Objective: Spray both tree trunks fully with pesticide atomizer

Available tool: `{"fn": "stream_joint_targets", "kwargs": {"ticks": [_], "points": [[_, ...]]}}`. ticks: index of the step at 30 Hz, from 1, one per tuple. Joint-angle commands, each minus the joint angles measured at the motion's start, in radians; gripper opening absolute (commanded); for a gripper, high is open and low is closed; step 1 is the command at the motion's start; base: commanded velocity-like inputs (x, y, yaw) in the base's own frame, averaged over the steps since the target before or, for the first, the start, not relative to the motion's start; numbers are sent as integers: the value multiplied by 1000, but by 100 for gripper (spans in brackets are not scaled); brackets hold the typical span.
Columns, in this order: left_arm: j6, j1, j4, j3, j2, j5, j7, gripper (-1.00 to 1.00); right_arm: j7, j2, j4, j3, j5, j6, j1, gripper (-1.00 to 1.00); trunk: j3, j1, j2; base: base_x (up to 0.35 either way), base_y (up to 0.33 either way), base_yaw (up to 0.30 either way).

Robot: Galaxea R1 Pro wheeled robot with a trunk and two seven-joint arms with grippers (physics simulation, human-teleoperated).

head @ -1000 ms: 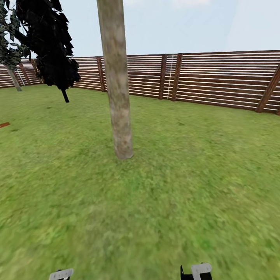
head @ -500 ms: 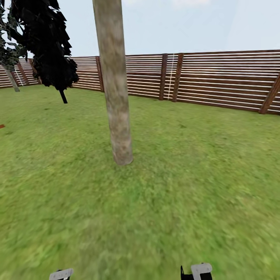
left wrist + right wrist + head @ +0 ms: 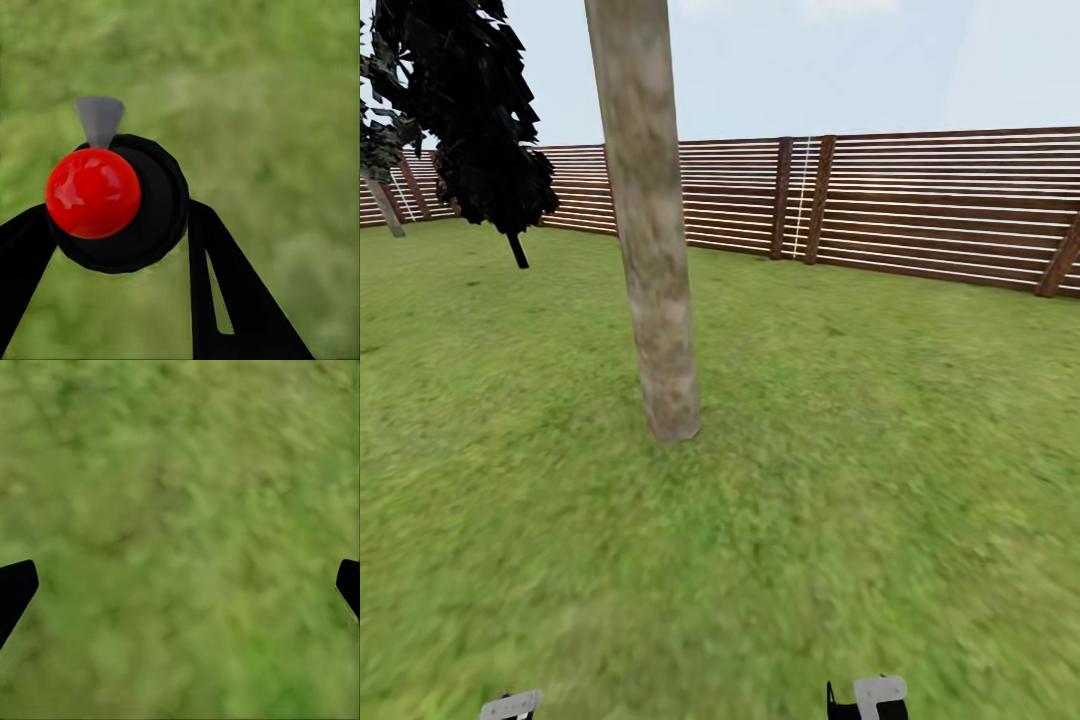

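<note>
Already the atomizer (image 3: 112,199) is clamped between the left gripper (image 3: 120,247) fingers, red top toward the wrist camera, kept ready for spraying. The right gripper (image 3: 180,585) is held wide, empty, over the lawn (image 3: 860,450). Ahead, mid-lawn, a trunk (image 3: 650,250) is faced.

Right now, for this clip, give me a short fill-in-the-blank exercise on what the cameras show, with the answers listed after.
1. The left gripper is shut on the pesticide atomizer, whose round top is coloured ____.
2. The right gripper has its fingers wide apart and holds ____.
3. The thick tree trunk rises from the ____.
4. Behind the trunk runs a slatted wooden ____.

Missing words: red; nothing; grass; fence
</note>
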Motion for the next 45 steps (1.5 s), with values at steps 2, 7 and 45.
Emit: {"fn": "stream_joint_targets", "kwargs": {"ticks": [2, 7, 45], "points": [[-3, -1, 0, -1, 5, 10, -4, -100, -9, -1, 0, 6, 7, 1, -1, 100, -1, 0, 0, 338, 0, 0], [-4, -7, -15, -12, 26, -16, -51, -100, 7, 1, -145, 21, 38, 2, -1, 100, -1, 0, 0, 338, 0, 0], [387, -345, -280, -87, -36, -913, -979, -100, 1097, 140, -579, 157, 503, 303, -173, -100, -1, 0, 0, 101, 0, 0]]}}
